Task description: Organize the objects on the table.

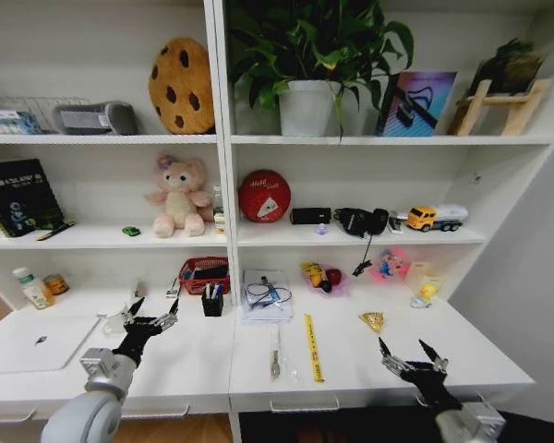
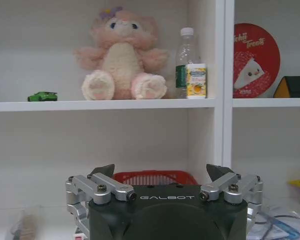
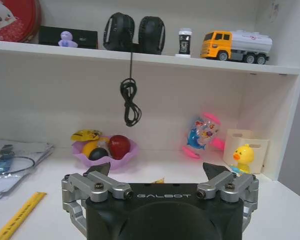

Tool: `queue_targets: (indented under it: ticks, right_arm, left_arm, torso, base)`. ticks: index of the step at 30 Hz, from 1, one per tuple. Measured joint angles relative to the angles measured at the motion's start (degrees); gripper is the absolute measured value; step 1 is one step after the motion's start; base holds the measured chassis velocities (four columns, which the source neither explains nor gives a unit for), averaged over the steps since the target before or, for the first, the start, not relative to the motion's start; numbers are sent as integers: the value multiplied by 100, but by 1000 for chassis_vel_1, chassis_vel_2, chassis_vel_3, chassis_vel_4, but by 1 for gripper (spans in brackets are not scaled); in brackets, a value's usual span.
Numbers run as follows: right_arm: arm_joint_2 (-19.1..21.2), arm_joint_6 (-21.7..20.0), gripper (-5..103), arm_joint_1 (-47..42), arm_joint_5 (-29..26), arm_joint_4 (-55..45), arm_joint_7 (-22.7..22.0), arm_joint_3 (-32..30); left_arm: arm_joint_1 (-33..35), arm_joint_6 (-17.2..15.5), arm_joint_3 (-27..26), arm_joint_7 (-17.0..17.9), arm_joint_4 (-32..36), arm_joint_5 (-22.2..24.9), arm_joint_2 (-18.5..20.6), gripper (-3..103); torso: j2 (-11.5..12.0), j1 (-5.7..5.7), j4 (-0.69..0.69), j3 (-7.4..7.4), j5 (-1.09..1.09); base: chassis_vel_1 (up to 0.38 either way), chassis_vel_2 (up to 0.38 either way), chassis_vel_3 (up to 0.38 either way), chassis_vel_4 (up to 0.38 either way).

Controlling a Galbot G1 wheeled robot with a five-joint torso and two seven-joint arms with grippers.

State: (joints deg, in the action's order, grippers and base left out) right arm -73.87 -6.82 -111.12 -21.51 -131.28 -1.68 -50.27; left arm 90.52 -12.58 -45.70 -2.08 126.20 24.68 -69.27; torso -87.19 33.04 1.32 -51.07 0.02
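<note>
On the white table (image 1: 194, 358) a silver laptop (image 1: 35, 343) lies at the left, with two small bottles (image 1: 33, 288) behind it. A yellow ruler (image 1: 312, 347) and a packaged spoon (image 1: 275, 354) lie near the middle, and a black holder with pens (image 1: 212, 301) stands behind them. A tiny green toy car (image 1: 130, 231) sits on the shelf above. My left gripper (image 1: 152, 312) hovers open over the desk right of the laptop, holding nothing. Above the front right edge my right gripper (image 1: 410, 353) is open and empty. The ruler (image 3: 19, 216) shows beside it.
A red basket (image 1: 205, 274), a bagged cable on papers (image 1: 266, 295), a pink fruit bowl (image 3: 105, 148), a duck toy (image 3: 244, 158) and a small yellow wedge (image 1: 372, 320) sit toward the back. The shelves hold a pink teddy bear (image 2: 121, 55), a bottle (image 2: 186, 62) and a toy truck (image 3: 236, 46).
</note>
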Motion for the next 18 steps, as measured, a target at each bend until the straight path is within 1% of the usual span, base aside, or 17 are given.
queue_targets:
  ticks: [4, 5, 8, 10, 13, 15, 16, 17, 18]
  right_arm:
    - [-4, 55, 100, 6, 20, 25, 2, 20]
    - [-5, 187, 100, 35, 102, 85, 3, 46]
    - [8, 303, 100, 106, 236, 170, 40, 47]
    - [33, 301, 100, 155, 228, 189, 51, 40]
    - [116, 203, 100, 295, 104, 238, 137, -29]
    - [286, 22, 100, 551, -99, 414, 377, -139]
    - [286, 22, 100, 551, -99, 414, 377, -139]
    - [392, -89, 100, 693, -224, 529, 424, -154]
    - [570, -273, 100, 961, -481, 728, 346, -104]
  left_arm:
    - [0, 0, 1, -1, 0, 0, 0, 100]
    - [0, 0, 2, -4, 0, 0, 0, 100]
    - [0, 0, 2, -4, 0, 0, 0, 100]
    - [0, 0, 2, -4, 0, 0, -1, 100]
    - [0, 0, 2, -3, 0, 0, -1, 100]
    - [0, 0, 0, 0, 0, 0, 0, 100]
    - [0, 0, 0, 0, 0, 0, 0, 100]
    - [0, 0, -1, 1, 0, 0, 0, 100]
    - [0, 0, 0, 0, 0, 0, 0, 100]
  torso:
    - [0, 1, 1, 0, -2]
    - [0, 1, 0, 0, 2]
    - [0, 1, 1, 0, 1]
    - [0, 1, 0, 0, 1]
    - [0, 0, 0, 0, -2]
    - [0, 0, -1, 0, -3]
    - [0, 0, -1, 0, -3]
    - [0, 0, 0, 0, -3]
    - [0, 0, 0, 0, -3]
  base:
    - [-212, -202, 205, 192]
    - [-135, -166, 157, 169]
    - [-114, -151, 122, 126]
    - [-49, -100, 79, 45]
    - [0, 0, 0, 0]
    - [55, 60, -48, -45]
    - [55, 68, -68, -45]
    - [34, 68, -68, -54]
    - [0, 0, 0, 0]
